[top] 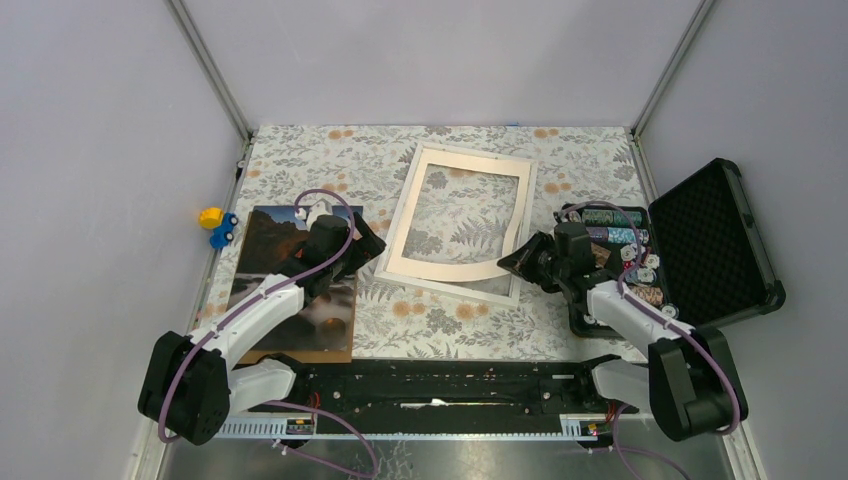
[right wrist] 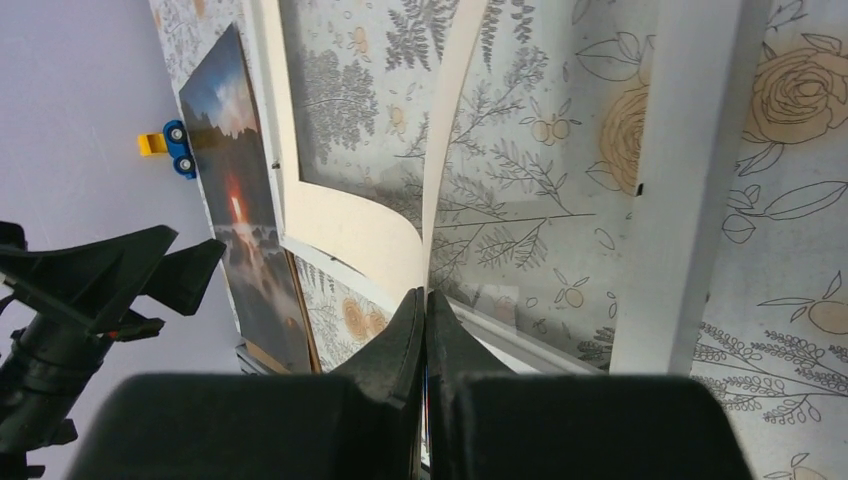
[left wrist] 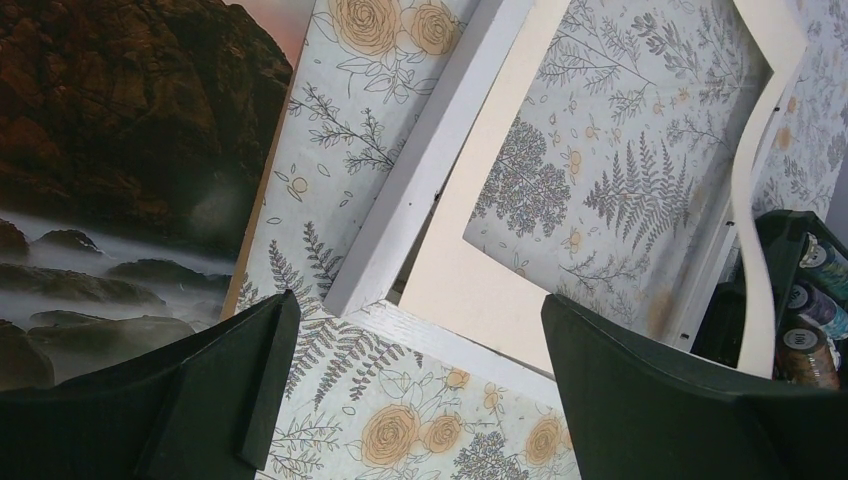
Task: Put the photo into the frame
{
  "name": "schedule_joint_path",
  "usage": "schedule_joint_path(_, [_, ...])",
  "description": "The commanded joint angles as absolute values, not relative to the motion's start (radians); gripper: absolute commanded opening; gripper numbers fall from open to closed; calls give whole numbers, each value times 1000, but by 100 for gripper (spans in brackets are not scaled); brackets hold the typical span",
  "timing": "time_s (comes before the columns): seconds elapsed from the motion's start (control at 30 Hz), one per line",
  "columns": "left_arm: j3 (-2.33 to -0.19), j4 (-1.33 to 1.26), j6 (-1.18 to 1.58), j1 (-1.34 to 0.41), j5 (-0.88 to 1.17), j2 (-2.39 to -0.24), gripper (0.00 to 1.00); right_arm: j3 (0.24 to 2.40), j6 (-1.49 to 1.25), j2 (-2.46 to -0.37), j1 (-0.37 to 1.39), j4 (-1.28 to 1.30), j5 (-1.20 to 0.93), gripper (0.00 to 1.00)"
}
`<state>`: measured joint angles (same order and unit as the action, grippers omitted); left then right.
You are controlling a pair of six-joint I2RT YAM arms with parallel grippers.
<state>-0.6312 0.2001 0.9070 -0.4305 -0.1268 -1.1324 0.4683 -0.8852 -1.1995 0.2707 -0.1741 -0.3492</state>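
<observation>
The photo [top: 262, 250], a dark landscape print, lies at the left on a brown backing board [top: 305, 355]; it also shows in the left wrist view [left wrist: 110, 150] and the right wrist view [right wrist: 240, 230]. The white frame [top: 455, 289] lies flat in the middle of the table. A cream-white mat [top: 440, 266] rests on it. My right gripper [top: 515, 262] is shut on the mat's near right corner [right wrist: 350, 225] and bends that side up off the frame [right wrist: 680, 150]. My left gripper [left wrist: 417, 310] is open and empty above the frame's near left corner [left wrist: 420, 170].
An open black case [top: 715, 240] with rows of poker chips [top: 610, 235] stands at the right, just behind my right arm. A yellow and blue toy [top: 215, 226] lies by the left wall. Grey walls close in the flowered tabletop [top: 450, 325].
</observation>
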Motion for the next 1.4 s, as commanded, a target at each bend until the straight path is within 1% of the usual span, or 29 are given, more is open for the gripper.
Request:
schedule_joint_path(0.0, [-653, 151, 892, -425, -114, -1117, 99, 519, -841, -1120, 297, -102, -289, 0])
schedule_joint_path(0.1, [-655, 149, 892, -426, -109, -1118, 99, 535, -857, -1107, 303, -93, -276, 0])
schedule_joint_path(0.4, [-649, 153, 890, -426, -110, -1100, 99, 549, -883, -1257, 328, -221, -306, 0])
schedule_joint_path(0.57, [-656, 156, 885, -426, -106, -1100, 99, 546, -893, -1298, 328, -229, -304, 0])
schedule_joint_path(0.67, [-659, 156, 875, -426, -107, -1100, 99, 551, -881, -1295, 328, -198, -284, 3])
schedule_joint_path(0.8, [-663, 156, 864, -426, -104, -1102, 99, 577, -842, -1293, 328, -113, -262, 18])
schedule_joint_path(0.87, [-666, 156, 857, -426, -100, -1102, 99, 597, -819, -1280, 328, -53, -244, 32])
schedule_joint_path(1.03, [-683, 156, 819, -426, -80, -1107, 99, 669, -720, -1219, 328, 184, -180, 61])
schedule_joint_path(1.13, [-695, 157, 785, -426, -69, -1114, 99, 716, -657, -1204, 328, 288, -188, 75])
schedule_joint_path(1.23, [-710, 144, 751, -426, -19, -1121, 99, 766, -578, -1197, 328, 430, -152, 80])
schedule_joint_path(1.3, [-729, 140, 723, -426, 30, -1134, 99, 779, -531, -1152, 326, 477, -104, 81])
schedule_joint_path(1.37, [-751, 149, 691, -426, 80, -1158, 99, 785, -482, -1124, 316, 477, -108, 80])
